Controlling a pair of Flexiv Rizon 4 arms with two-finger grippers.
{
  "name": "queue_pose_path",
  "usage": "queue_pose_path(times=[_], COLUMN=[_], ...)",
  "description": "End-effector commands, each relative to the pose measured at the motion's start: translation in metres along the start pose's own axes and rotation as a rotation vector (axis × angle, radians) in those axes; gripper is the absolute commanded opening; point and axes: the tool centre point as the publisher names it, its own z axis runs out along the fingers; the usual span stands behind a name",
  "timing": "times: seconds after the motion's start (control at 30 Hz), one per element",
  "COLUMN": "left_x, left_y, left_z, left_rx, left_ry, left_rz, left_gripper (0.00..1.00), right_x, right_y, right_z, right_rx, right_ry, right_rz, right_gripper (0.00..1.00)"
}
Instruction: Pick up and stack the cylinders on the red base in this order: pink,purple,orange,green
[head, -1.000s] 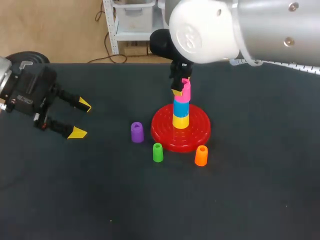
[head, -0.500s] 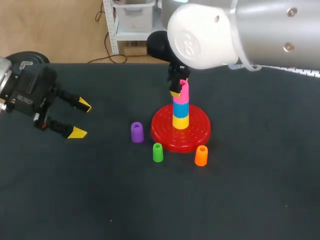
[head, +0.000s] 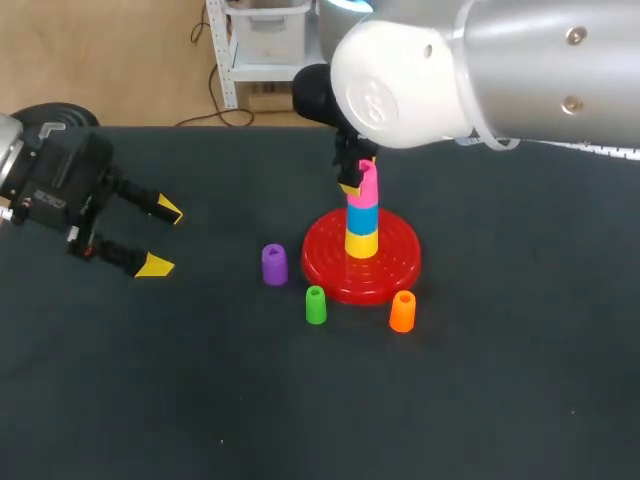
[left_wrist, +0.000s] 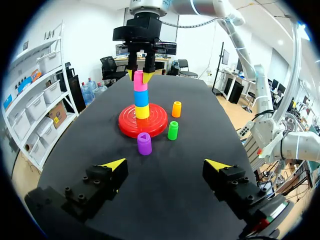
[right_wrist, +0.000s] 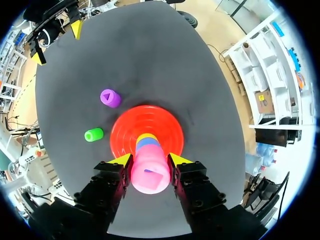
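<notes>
The pink cylinder (right_wrist: 149, 172) stands upright on blue (head: 362, 217) and yellow (head: 361, 242) pieces on the base (head: 400, 265). The right gripper (right_wrist: 149, 160) pinches it with 2 fingers, and it seems seated. The purple cylinder (head: 274, 264) lies at the base's 9 o'clock, nearer the left gripper (head: 160, 238), whose fingers are spread.
</notes>
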Motion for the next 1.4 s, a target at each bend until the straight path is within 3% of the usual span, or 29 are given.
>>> queue_pose_path(times=[0.03, 0.53, 1.4], left_x=[0.001, 0.001, 0.001], left_y=[0.0, 0.0, 0.0], left_z=[0.0, 0.0, 0.0], left_rx=[-0.001, -0.001, -0.001], left_ry=[-0.003, -0.003, -0.003], left_rz=[0.003, 0.003, 0.003], left_gripper=[1.0, 1.0, 1.0], right_x=[0.005, 0.008, 0.003], right_y=[0.001, -0.011, -0.005], right_z=[0.004, -0.003, 0.011], right_rx=[0.009, 0.032, -0.031], right_ry=[-0.013, -0.041, -0.017], right_rz=[0.005, 0.03, 0.007], right_gripper=[0.0, 0.0, 0.0])
